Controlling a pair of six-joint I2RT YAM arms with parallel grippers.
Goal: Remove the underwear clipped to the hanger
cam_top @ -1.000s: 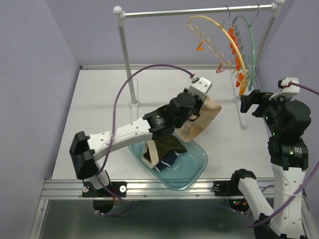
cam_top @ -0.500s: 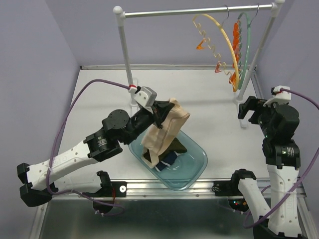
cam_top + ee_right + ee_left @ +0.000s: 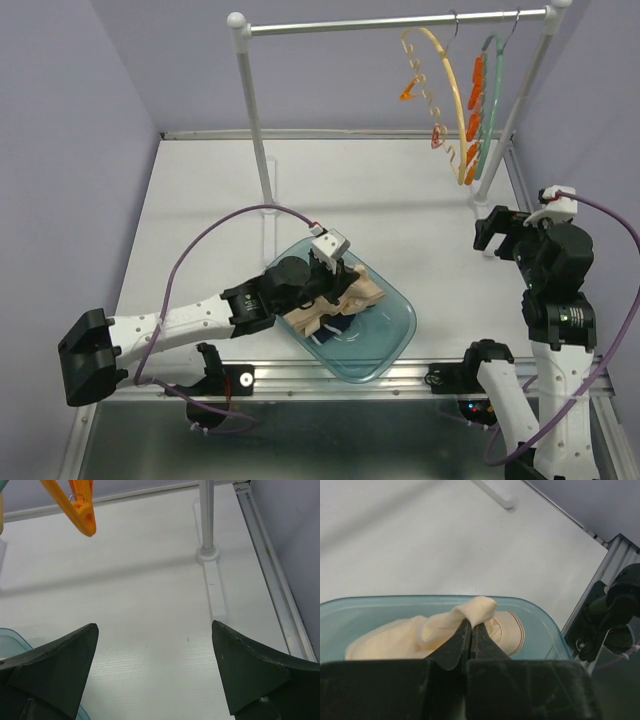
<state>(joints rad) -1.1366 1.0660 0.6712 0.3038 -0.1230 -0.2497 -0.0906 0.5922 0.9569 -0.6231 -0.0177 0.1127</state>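
The left gripper (image 3: 471, 625) is clamped tight on a fold of the beige brief (image 3: 415, 635). The brief lies bunched inside the tub (image 3: 398, 330), toward its left end and over the navy brief (image 3: 337, 324). The right gripper (image 3: 154, 626) hangs with its jaws spread wide and empty, well to the right of the tub and a little behind it, above the table (image 3: 200, 200), while two hangers (image 3: 461, 140) with orange clips (image 3: 477, 75) hang from the rail (image 3: 380, 22) far behind the tub, toward its right.
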